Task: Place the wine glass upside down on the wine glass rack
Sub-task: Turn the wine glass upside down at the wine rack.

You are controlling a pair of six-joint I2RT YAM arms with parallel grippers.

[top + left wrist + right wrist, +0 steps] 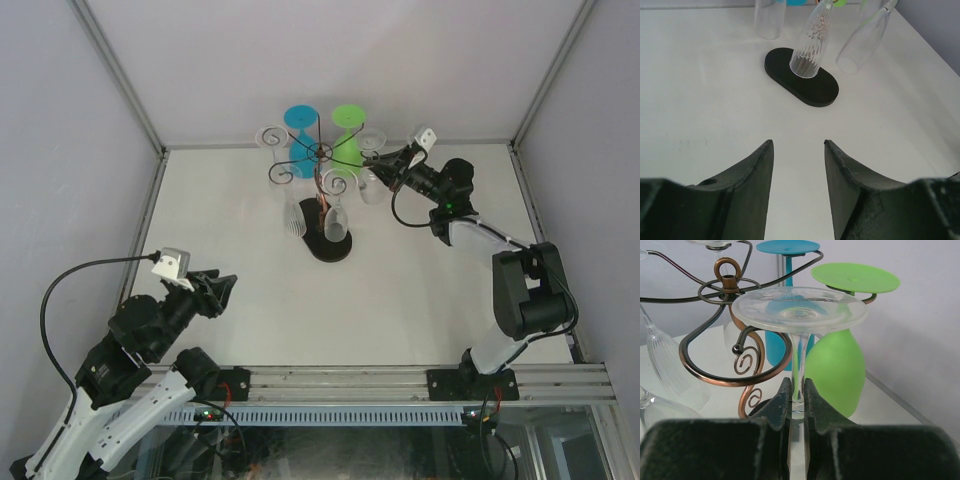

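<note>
The clear wine glass (799, 309) hangs upside down, foot up, with my right gripper (798, 390) shut on its stem. In the top view the wine glass (372, 142) sits at the right side of the wine glass rack (318, 152), beside my right gripper (386, 168). In the right wrist view its stem stands just right of a curled arm of the wine glass rack (740, 377); whether they touch I cannot tell. My left gripper (798, 146) is open and holds nothing. In the top view the left gripper (218, 288) hovers well above the table, far from the rack.
A blue glass (786, 247) and a green glass (836, 365) hang inverted on the rack's far arms. A ribbed clear glass (812, 42) and other clear glasses (862, 42) hang over the black oval base (802, 80). White walls close the back and sides.
</note>
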